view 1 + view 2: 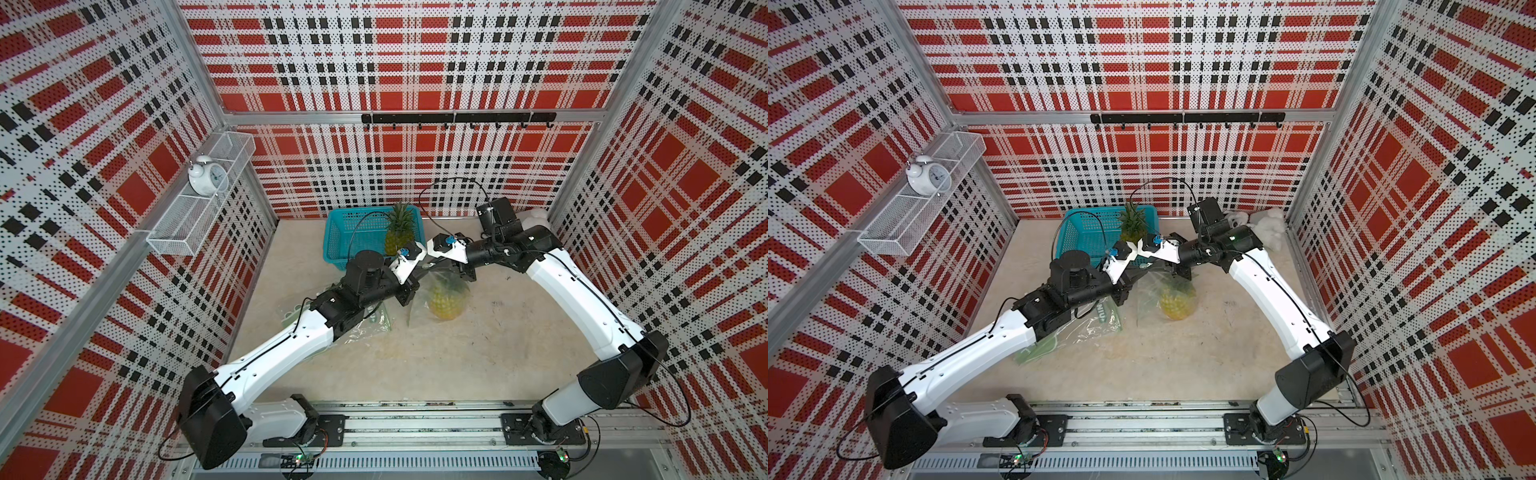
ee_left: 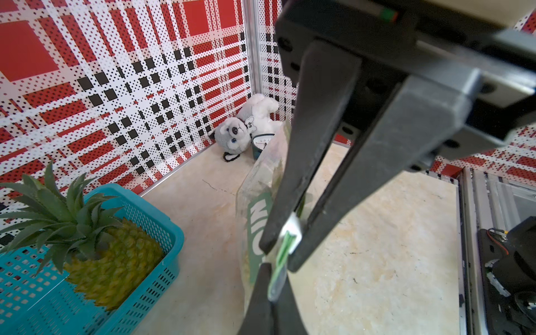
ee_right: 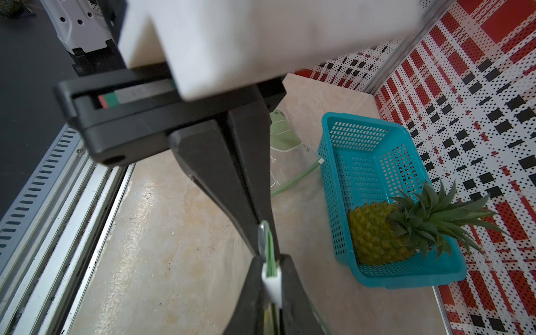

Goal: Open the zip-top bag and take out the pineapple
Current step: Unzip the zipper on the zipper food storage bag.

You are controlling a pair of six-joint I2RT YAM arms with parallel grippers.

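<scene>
The left gripper (image 2: 285,246) is pinching fully closed on the green zip strip of the zip-top bag (image 1: 436,286), and the right gripper (image 3: 268,246) is clamping nearly closed on the white slider at that same strip just beside it, tips almost touching. The pineapple (image 1: 448,301) is hanging inside the clear bag directly below both grippers, its base touching the table (image 1: 478,353). Behind the grippers, a second pineapple (image 1: 397,232) is leaning in a teal basket (image 1: 345,237).
</scene>
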